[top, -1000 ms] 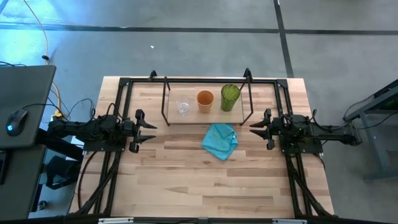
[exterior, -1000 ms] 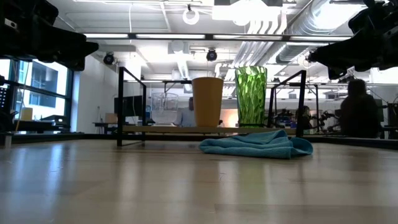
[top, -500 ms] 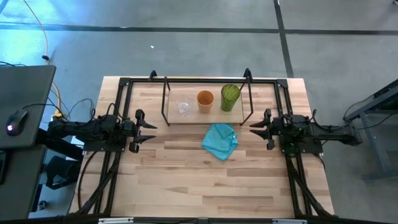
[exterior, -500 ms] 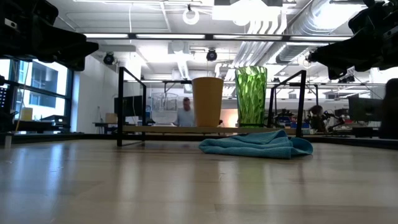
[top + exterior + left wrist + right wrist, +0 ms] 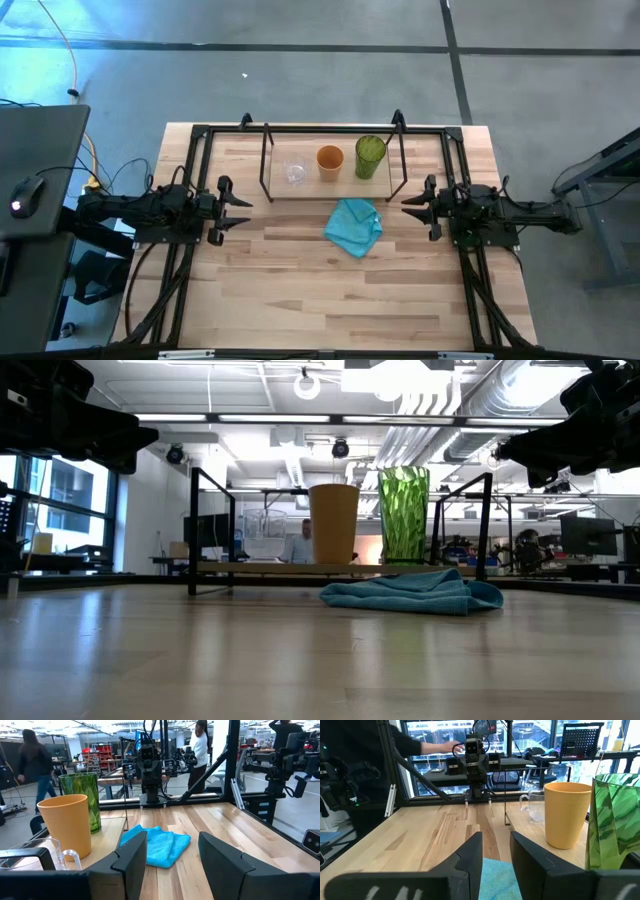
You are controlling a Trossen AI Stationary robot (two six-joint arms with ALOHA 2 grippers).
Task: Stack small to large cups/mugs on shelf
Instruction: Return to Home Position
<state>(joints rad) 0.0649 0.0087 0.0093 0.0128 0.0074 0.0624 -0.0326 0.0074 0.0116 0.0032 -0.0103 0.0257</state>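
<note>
Left gripper (image 5: 240,210) and right gripper (image 5: 408,207) level, facing each other, jaws part open, empty. Small clear glass cup (image 5: 294,171), orange cup (image 5: 330,161), green translucent tumbler (image 5: 369,156) stand on dark-rod shelf (image 5: 312,188).

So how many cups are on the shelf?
3, in a row on the shelf: the clear glass cup nearest the left arm, the orange cup in the middle, the green tumbler nearest the right arm. None seems hidden.
</note>
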